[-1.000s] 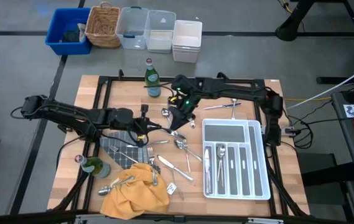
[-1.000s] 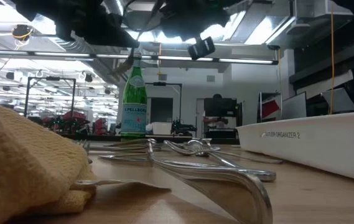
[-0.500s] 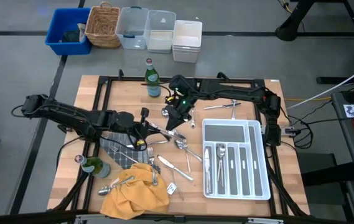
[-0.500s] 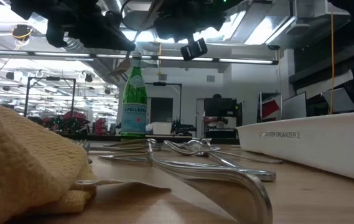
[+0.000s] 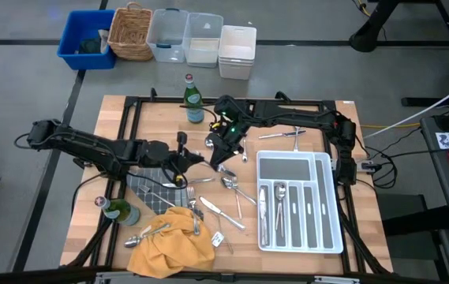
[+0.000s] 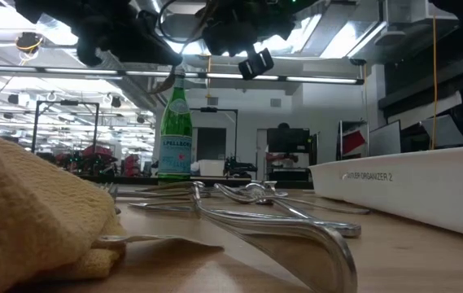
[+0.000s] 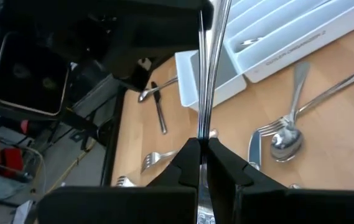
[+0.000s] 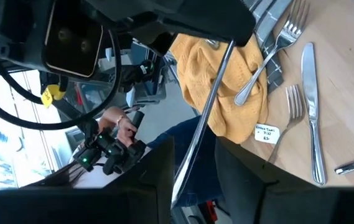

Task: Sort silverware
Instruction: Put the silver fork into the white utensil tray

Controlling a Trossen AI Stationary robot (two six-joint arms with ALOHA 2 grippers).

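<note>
Your left pincer point(image 7: 200, 163) is pressed together on the handle of one utensil point(image 7: 209, 74), held off the surface near its middle. Your right pincer point(image 8: 192, 177) sits spread around the same utensil's other end, fingers either side and not yet closed. This looks like a handover between the arms.

The risk is timing. If the left lets go before the right clamps, the utensil drops into the loose silverware point(image 5: 228, 185) below and may scatter it. If the right closes off-centre, the slim shaft could twist or slip out. The two arms are also very close together, so any sideways pull could knock them.

The tray point(image 5: 328, 225) lies right of the pile, a few pieces already in it.
</note>
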